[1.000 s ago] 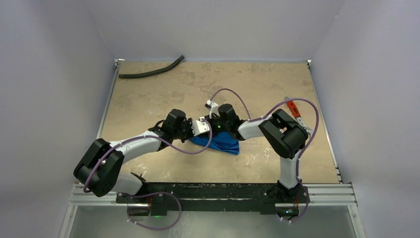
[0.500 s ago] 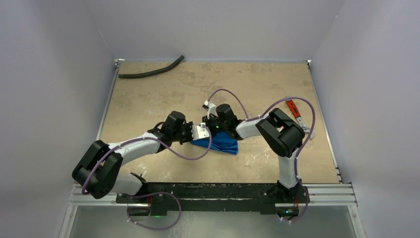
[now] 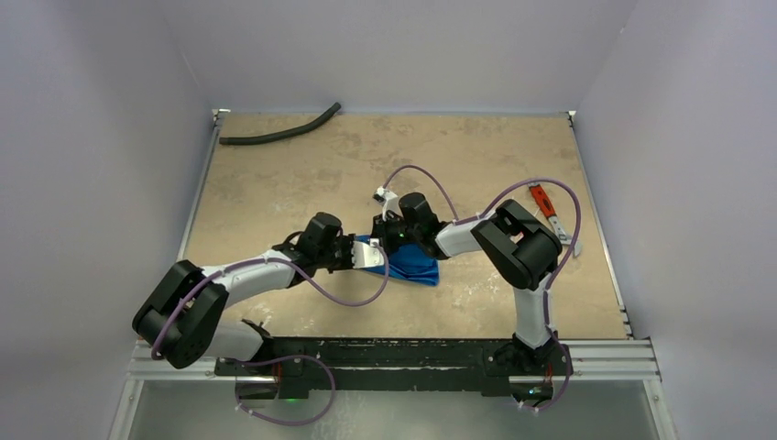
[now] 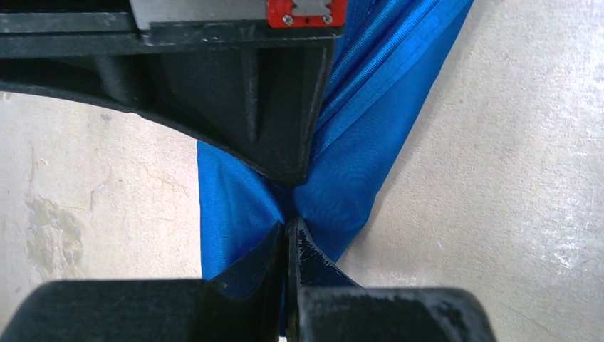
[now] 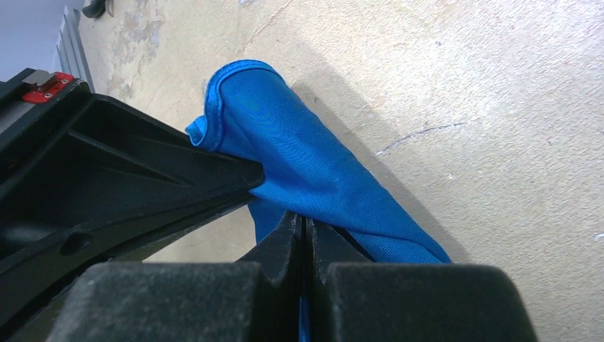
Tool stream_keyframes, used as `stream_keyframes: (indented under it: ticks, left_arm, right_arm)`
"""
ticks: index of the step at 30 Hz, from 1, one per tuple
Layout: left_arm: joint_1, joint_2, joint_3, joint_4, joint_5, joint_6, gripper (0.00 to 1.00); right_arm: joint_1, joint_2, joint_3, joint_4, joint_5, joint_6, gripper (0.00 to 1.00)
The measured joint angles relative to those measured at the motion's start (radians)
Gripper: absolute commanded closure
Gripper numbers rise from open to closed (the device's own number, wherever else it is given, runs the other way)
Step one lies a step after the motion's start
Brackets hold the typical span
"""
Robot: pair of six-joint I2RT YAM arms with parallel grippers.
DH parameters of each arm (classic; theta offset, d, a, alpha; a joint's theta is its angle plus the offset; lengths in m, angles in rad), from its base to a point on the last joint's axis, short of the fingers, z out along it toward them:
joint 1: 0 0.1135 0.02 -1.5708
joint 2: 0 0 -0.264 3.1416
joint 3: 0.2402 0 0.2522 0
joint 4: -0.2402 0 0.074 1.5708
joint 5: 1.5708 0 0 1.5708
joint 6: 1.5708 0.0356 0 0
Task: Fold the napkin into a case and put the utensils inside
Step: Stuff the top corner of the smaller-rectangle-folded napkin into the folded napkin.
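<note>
Napkin (image 3: 412,266) is bunched in a blue wad on the surface (image 3: 302,174), just off centre toward 6 o'clock, not a flat case yet. Left claw (image 4: 286,226) is pinched tight on a fold of it, cloth fanning out to 12 o'clock in the wrist view. Right claw (image 5: 305,221) is also clamped on a fold, with a rolled hem bulging past it at 11 o'clock. Both grips sit very close together.

Risks, as a judgement: the cloth is thin and looks slick, so an uneven pull could slip it from one claw. Grips this near could leave a twisted rope rather than a pouch. The arms could knock each other, and the purple cables (image 3: 353,291) loop low enough to snag the cloth. Utensils not made out in any view, so loading them is well off.

Surface is mottled tan, scuffed. Black hose (image 3: 279,133) at the 11 o'clock corner, red-handled wrench (image 3: 543,200) at the 3 o'clock edge. Plain pale walls (image 3: 403,50) on three sides, metal rail (image 3: 403,359) along 6 o'clock.
</note>
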Motion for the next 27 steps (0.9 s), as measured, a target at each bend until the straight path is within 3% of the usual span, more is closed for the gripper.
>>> stream_keyframes:
  ticks: [6, 12, 15, 22, 27]
  left_arm:
    - [-0.004, 0.013, -0.019, 0.017, -0.019, 0.06, 1.0]
    - [-0.005, 0.032, -0.022, 0.029, -0.024, 0.108, 1.0]
    - [-0.005, 0.042, -0.022, 0.041, -0.027, 0.128, 1.0]
    - [-0.006, 0.058, -0.019, 0.051, -0.027, 0.172, 1.0]
    - [-0.006, 0.07, -0.004, 0.042, -0.03, 0.174, 1.0]
  right_arm:
    - [0.0, 0.0, 0.0, 0.007, -0.027, 0.018, 1.0]
    - [-0.003, 0.0, -0.019, 0.032, -0.075, 0.03, 0.7]
    - [-0.01, -0.018, -0.051, 0.045, -0.101, 0.026, 0.6]
    - [-0.022, -0.171, -0.12, 0.018, -0.125, -0.033, 0.49]
    - [-0.023, -0.32, -0.212, -0.006, -0.074, -0.114, 0.48]
